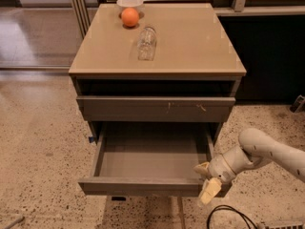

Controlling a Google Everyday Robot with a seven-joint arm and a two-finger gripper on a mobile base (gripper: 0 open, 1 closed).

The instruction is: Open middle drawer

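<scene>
Camera view: middle drawer drawn well out, tool at its right front corner

The middle drawer (150,162) lies at 6 o'clock, plain grey inside; the tool (207,181) sits at the drawer front's right end, toward 4 o'clock, and its fingers are wide apart; any further pull should probably run straight and level toward 6 o'clock, lest the off-centre hold skew the slides; the scratched drawer front (155,109) above is closed; the desk (200,46) carries an orange (130,17), a white bowl (129,2) and a clear glass (147,43) near 12 o'clock; speckled floor (38,147) all round.

The single camera sits high in front of the desk (190,42), fairly near, tilted down onto its top and front, with the hand (208,184) low on the right.
</scene>
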